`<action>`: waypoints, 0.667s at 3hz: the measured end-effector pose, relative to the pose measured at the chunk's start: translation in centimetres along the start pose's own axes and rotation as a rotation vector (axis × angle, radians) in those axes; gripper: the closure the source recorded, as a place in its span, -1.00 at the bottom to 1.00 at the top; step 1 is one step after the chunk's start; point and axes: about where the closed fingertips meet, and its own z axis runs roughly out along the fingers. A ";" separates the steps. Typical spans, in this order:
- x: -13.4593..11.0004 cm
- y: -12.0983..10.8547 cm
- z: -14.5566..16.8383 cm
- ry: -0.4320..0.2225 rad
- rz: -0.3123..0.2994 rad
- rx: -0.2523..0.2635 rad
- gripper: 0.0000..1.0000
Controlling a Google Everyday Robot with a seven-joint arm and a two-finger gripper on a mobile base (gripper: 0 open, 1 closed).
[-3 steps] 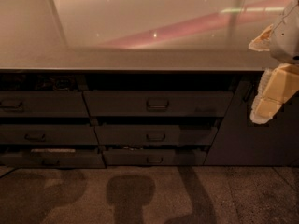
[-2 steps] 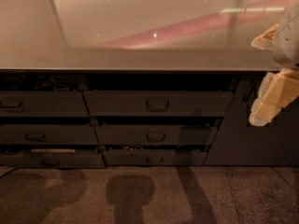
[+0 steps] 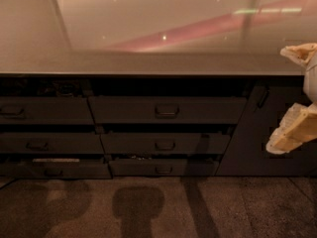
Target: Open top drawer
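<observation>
Drawers in two stacks sit under a long, shiny, pale countertop [image 3: 148, 63]. The top drawer [image 3: 124, 110], a wide dark grey one with a flat front, is the highest in the right stack, near the middle of the view. Its small rectangular loop handle [image 3: 167, 110] sits in the centre of its front. A dark gap shows between the drawer front and the countertop's edge. Two slimmer dark drawers [image 3: 165, 145] lie below it, and narrower dark drawers [image 3: 44, 110] are on its left. A plain dark cabinet door [image 3: 247, 138] stands on its right. The robot's pale cream gripper [image 3: 292, 133] hangs at the right edge of the view, in front of that door and well apart from the handle. It is open and holds nothing. Dark shadows [image 3: 138, 207] lie on the speckled brown floor [image 3: 257, 207].
</observation>
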 end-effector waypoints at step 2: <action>-0.9 -0.4 -1.2 -0.010 -0.009 0.023 -1.00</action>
